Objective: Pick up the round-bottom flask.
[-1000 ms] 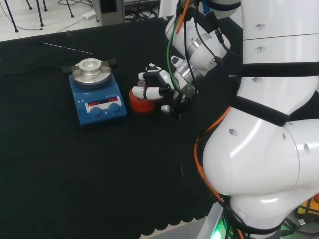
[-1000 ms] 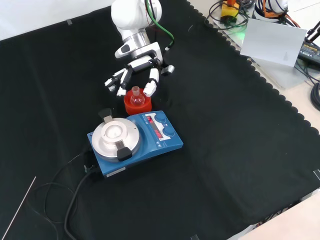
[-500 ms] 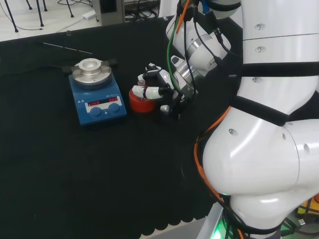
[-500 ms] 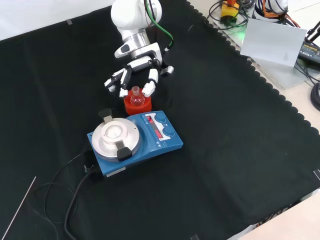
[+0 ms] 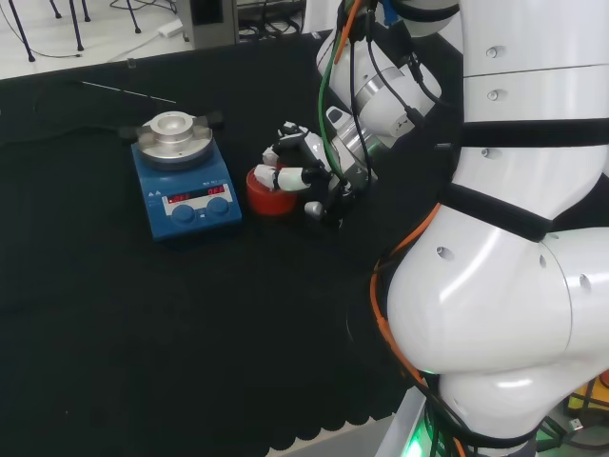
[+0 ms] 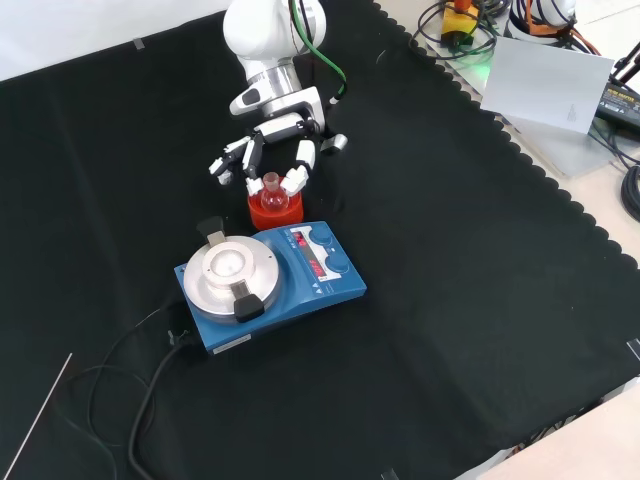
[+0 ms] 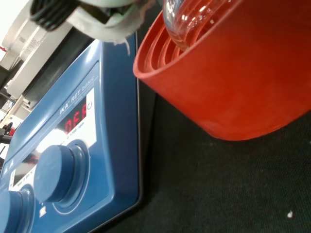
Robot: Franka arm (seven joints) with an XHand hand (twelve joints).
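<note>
Seen in the front view: the black and white robot hand above the small clear glass round-bottom flask, with fingertips curled down on both sides of the flask's neck. Not possible to tell if the fingers really touched the glass or only stood just beside it. Flask seated upright in the red ribbed plastic ring stand, directly below the fingertips, bulb resting inside the ring. Stand placed on the black cloth, not lifted.

Seen in the head view: hand bent over the red stand, one white finger lying across the top of it, other fingers curled behind it. Flask hard to make out there.

Just beyond the fingertips, on the far side of the stand from the palm: the blue magnetic stirrer with a round silver plate, very near the stand, perhaps touching. In the wrist view, blue stirrer front with knobs close beside the red stand, glass bulb visible inside the ribbed rim, blurred white part of the hand above it.
</note>
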